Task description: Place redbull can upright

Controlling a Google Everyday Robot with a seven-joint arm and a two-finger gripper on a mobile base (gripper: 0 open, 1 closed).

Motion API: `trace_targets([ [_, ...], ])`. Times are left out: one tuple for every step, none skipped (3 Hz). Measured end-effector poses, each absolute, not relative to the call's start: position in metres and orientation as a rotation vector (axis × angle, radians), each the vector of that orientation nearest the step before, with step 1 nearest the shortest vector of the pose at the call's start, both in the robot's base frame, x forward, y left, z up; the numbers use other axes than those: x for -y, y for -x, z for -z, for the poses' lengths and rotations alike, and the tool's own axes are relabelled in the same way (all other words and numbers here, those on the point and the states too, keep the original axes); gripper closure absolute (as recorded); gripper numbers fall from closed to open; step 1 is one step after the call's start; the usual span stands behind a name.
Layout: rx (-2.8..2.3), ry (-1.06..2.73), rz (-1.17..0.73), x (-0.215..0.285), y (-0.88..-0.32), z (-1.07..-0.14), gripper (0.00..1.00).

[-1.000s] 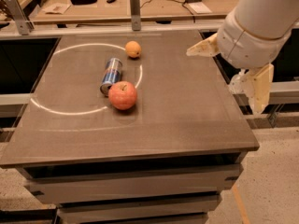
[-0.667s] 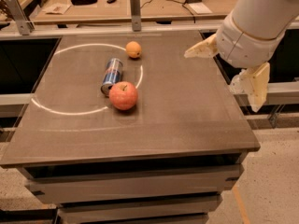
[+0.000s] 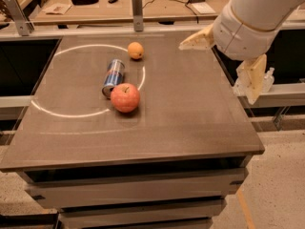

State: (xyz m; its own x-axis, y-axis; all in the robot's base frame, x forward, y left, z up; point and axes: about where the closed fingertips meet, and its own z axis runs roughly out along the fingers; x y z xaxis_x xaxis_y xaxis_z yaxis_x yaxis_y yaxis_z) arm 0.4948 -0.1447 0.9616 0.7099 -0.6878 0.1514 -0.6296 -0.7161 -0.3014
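The redbull can (image 3: 113,77) is lying on its side in the upper left-centre of the frame, well apart from the gripper (image 3: 216,73), which is hanging at the upper right over the right edge of the table (image 3: 190,113). The gripper is showing its two pale fingers (image 3: 251,78) spread wide and is gripping nothing. Moving outward from there, bare tabletop is lying between it and the objects. An orange (image 3: 136,50) is sitting above the can, near its far end but apart from it. A red apple (image 3: 125,97) is sitting right at the can's near end, touching it or very nearly so. A white ring (image 3: 57,112) painted on the table is curving around this group. The can is pointing roughly toward the camera, its silver end facing the apple. Judging by its look, it is a thin metal cylinder, smooth and likely slippery, prone to rolling sideways when nudged and to denting under a hard squeeze; whether it is full or empty cannot be told. The best hold is probably across the middle of the body, fingers straddling its width, away from the apple so that neither finger is bumping the fruit.
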Motion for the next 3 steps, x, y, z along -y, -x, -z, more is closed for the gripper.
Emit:
trace_targets([
  [-0.876, 2.690, 0.502, 0.127, -0.523, -0.992, 0.00],
  [-0.639, 2.739, 0.522, 0.100, -0.550, -1.010, 0.00],
  [-0.312, 2.847, 0.449, 0.068, -0.564, -1.009, 0.00],
])
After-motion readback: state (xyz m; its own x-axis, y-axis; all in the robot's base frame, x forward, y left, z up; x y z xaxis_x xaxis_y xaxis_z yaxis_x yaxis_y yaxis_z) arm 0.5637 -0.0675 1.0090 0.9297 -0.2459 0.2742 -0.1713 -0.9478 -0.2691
